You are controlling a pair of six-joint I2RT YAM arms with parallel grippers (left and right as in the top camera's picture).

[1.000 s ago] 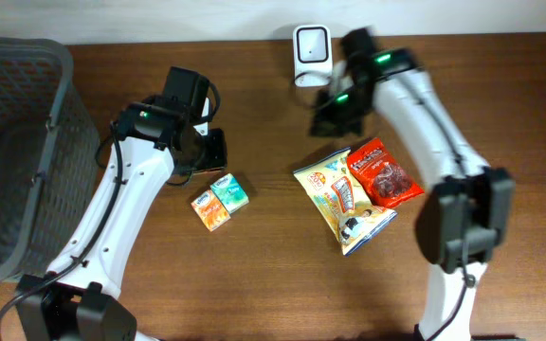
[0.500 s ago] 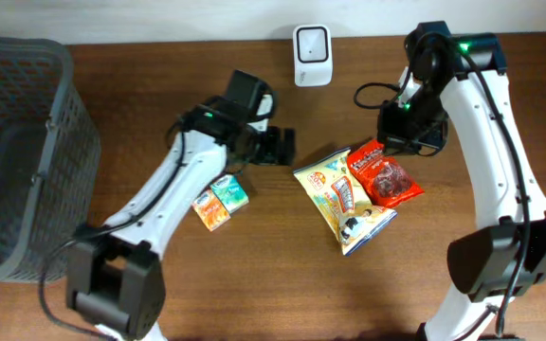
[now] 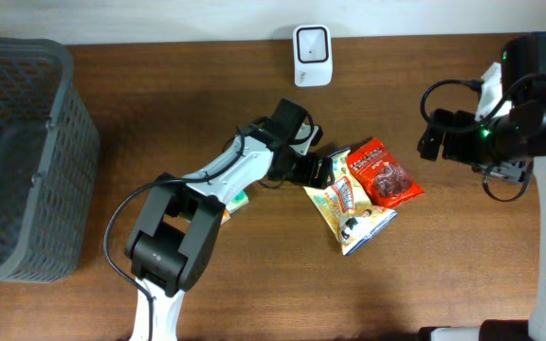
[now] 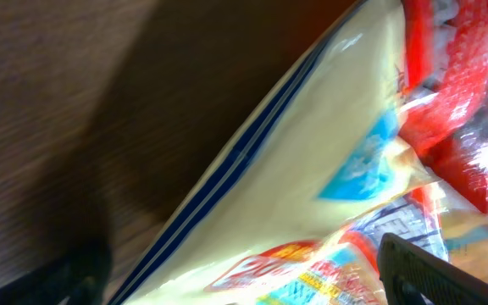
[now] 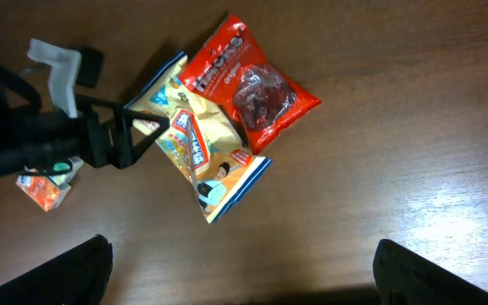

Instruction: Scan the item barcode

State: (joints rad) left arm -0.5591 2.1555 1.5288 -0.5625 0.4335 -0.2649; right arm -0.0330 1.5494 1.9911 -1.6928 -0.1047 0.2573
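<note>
the brown table (image 3: 207,284) fills the view. a big grey basket (image 3: 74,123) sits at its 9 o'clock edge. the left arm reaches from 7 o'clock to the middle. the left gripper (image 3: 317,171) has its two fingers spread wide, with the top corner of the yellow snack bag (image 3: 351,204) between them. i cannot tell if they touch the bag. the bag lies flat near the middle of the table, a bit toward 3 o'clock. a red snack bag (image 3: 384,175) lies at its 1 o'clock side, touching it. the right gripper (image 5: 241,258) hangs out at 2 o'clock, well apart from the bags, fingers wide and holding nothing. the white scanner (image 3: 311,52) stands at 12 o'clock. small boxes (image 5: 45,191) peek out from under the left arm.
</note>
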